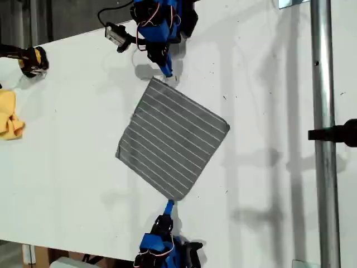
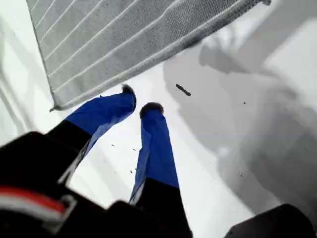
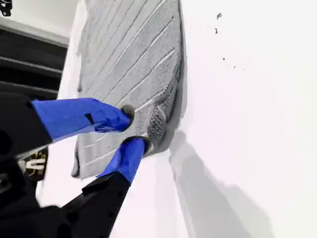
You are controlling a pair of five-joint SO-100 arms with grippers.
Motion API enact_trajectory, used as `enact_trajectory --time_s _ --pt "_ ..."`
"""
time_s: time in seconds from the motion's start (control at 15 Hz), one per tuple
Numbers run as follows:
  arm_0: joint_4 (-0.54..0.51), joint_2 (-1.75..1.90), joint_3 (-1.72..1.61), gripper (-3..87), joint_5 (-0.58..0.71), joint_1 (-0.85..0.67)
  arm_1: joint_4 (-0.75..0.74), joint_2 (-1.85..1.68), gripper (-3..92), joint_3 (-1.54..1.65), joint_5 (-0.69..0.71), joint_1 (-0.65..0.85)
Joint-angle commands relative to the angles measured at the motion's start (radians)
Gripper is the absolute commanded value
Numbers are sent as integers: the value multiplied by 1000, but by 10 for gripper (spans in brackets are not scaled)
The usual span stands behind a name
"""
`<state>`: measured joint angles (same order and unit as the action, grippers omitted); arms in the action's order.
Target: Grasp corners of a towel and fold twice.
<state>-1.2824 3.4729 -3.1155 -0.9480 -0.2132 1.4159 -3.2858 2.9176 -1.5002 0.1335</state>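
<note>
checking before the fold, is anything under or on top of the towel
Nothing lies on top of the towel. It lies flat on the white table; whatever its cloth covers is hidden. My second gripper's fingers meet one corner.

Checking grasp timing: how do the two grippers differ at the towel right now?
My first gripper sits over bare table beside the towel's edge, while my second gripper is at a towel corner. The first's jaws are slightly apart and empty; the second's are slightly apart too, not yet pinching fabric. Both have blue fingers; only the second is lowered to the table.

Yellow cloth (image 1: 9,121) cut off by exterior view's left edge; arm bases cropped.
</note>
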Motion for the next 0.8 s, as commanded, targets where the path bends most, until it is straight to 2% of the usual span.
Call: enact_trajectory --time_s 0.0,0.53,0.73 --pt "-6 3 -5 -12 -755 169 -64 -6 -2 -58 9 -314" --pt "-6 3 -5 -12 -747 161 -72 -6 -1 -66 0 -301" --pt "-6 3 -5 -12 -756 167 -141 6 -1 -166 9 -287"
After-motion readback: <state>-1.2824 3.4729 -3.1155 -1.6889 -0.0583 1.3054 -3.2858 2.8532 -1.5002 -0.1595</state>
